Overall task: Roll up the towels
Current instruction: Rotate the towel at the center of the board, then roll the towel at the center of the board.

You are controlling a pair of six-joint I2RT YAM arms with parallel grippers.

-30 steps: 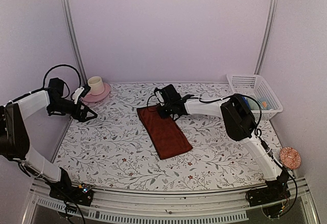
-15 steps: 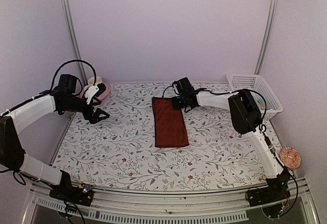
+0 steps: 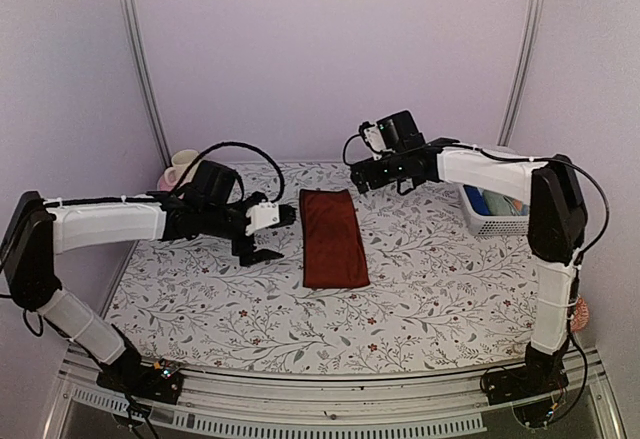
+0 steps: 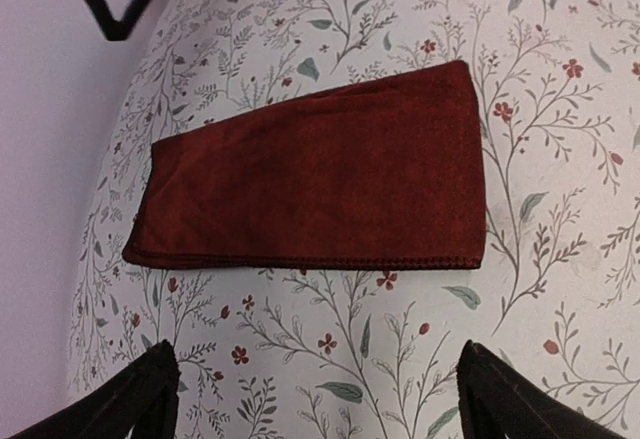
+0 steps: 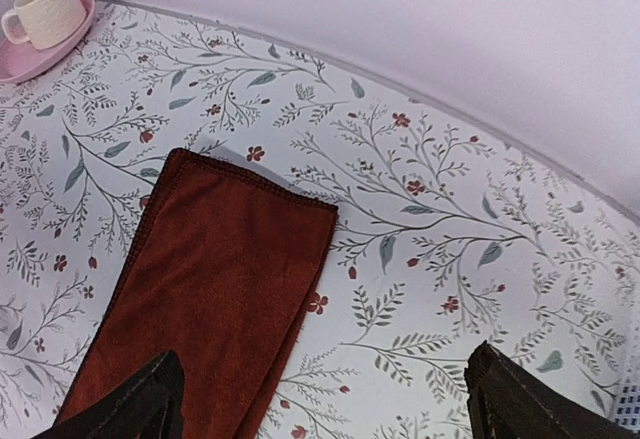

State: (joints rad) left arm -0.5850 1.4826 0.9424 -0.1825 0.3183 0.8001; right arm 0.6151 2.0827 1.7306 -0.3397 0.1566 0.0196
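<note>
The dark maroon towel (image 3: 333, 237) lies flat, folded into a long strip, in the middle of the floral table cover (image 3: 430, 279). It lies in the middle of the left wrist view (image 4: 310, 189) and shows at lower left in the right wrist view (image 5: 215, 299). My left gripper (image 3: 272, 236) (image 4: 320, 399) hovers open just left of the towel's long edge, touching nothing. My right gripper (image 3: 366, 179) (image 5: 325, 409) hangs open above the towel's far right corner, holding nothing. A blue cloth (image 3: 480, 200), apparently the other towel, shows inside the basket.
A white mesh basket (image 3: 497, 217) stands at the back right, partly behind my right arm. A cream cup (image 3: 182, 167) (image 5: 45, 7) sits on a pink plate (image 5: 25, 59) at the back left. Walls close off the back and both sides.
My right gripper let go of the towel's far end, opened and lifted away to the right. My left arm swung right, up to the towel's left edge. The towel now lies straight.
</note>
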